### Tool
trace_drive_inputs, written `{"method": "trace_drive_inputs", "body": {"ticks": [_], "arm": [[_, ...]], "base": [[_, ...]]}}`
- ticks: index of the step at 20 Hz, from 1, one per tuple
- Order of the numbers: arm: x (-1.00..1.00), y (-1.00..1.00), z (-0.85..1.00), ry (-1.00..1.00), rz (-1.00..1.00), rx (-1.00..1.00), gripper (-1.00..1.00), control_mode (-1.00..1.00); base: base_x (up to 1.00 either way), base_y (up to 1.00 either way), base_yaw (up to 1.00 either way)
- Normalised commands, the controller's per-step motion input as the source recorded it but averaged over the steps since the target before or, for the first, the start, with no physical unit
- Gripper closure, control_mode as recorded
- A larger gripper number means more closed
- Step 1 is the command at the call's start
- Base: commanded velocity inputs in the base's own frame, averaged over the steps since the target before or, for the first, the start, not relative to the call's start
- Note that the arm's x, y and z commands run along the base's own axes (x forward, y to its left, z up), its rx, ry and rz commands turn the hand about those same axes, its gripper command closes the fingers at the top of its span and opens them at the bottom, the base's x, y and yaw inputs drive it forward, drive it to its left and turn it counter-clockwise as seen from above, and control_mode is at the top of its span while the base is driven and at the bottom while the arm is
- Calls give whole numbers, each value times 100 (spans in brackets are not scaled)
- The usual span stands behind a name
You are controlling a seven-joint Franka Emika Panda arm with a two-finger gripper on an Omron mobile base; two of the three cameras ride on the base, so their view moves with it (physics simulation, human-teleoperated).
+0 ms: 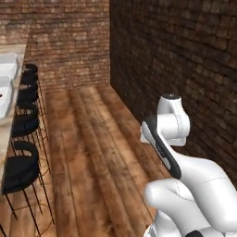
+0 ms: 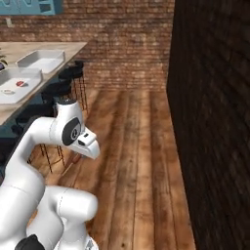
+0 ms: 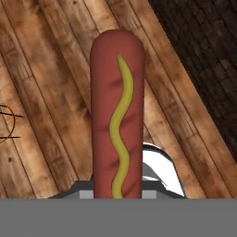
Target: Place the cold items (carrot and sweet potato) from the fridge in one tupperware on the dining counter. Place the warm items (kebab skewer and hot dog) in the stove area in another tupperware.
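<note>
Fingers pinch the hot dog (image 3: 116, 120) at its lower end, so it juts straight out above the wooden floor (image 3: 46, 92).

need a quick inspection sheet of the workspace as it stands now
surface: beige marbled dining counter, two large white shallow tubs on it
job's things: red-brown hot dog with a yellow mustard squiggle; small bits lie in the nearer tub, too small to name
clutter: nothing seen
grippers: pincer shut on the hot dog, above the floor
cables: nothing seen
surroundings: black round stools, plank floor, brick walls
</note>
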Motion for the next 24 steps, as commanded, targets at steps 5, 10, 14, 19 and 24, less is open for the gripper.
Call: {"method": "trace_drive_inputs", "body": {"ticks": [5,10,14,19,24], "arm": [[0,0,0,0,0,0,100,100],[0,0,0,0,0,0,100,100],[0,0,0,0,0,0,100,100],[0,0,0,0,0,0,100,100],[0,0,0,0,0,0,100,100]], "base": [[100,-95,36],[100,-71,35],[100,-41,35],[100,-27,30],[100,-58,37]]}}
